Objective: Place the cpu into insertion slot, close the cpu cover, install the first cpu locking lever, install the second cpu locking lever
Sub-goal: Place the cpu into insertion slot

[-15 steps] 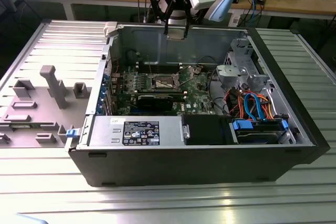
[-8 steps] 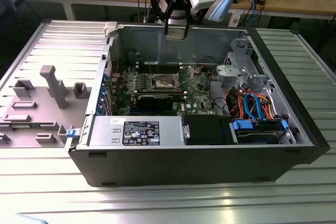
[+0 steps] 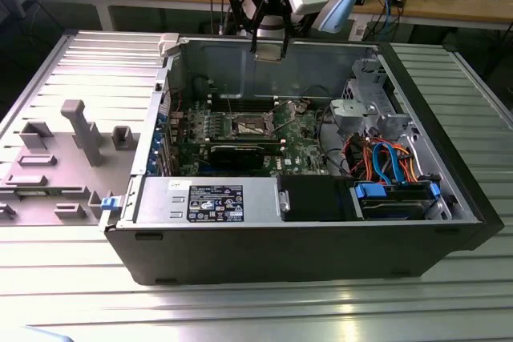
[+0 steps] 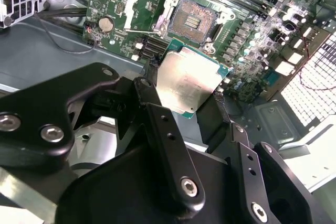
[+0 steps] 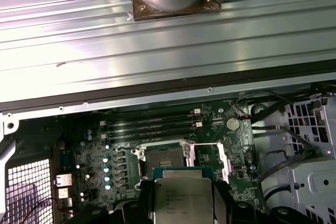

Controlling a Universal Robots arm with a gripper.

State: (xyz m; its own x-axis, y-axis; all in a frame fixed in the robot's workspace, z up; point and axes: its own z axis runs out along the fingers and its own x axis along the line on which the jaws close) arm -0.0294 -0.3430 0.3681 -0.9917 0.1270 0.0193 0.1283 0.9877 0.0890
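Jaws clamp one cpu (image 4: 189, 80), well apart from one uncovered insertion slot (image 4: 195, 20).

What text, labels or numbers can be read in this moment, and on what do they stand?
Black label on the power supply: white print, too small to read.
cpu held in the gripper: faint print on its metal top, too blurred to read.
Green circuit board: tiny markings, unreadable.
Nothing can be quoted.
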